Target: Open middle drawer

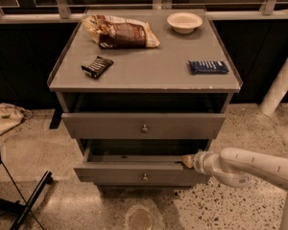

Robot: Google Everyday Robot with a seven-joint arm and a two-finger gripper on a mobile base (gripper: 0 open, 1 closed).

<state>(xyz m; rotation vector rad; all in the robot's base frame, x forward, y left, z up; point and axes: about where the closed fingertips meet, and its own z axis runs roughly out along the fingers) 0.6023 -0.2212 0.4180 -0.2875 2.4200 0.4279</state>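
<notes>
Sets the gripper (187, 161) against the top rim of the partly open middle drawer (110, 173) just left of and below it, likely to haul by that rim rather than the knob (144, 177) farther down-left; cannot tell whether clenched or released.

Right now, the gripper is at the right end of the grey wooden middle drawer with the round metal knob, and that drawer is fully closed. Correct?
No. The camera view shows the middle drawer pulled partly out; the gripper is at its right end.
</notes>
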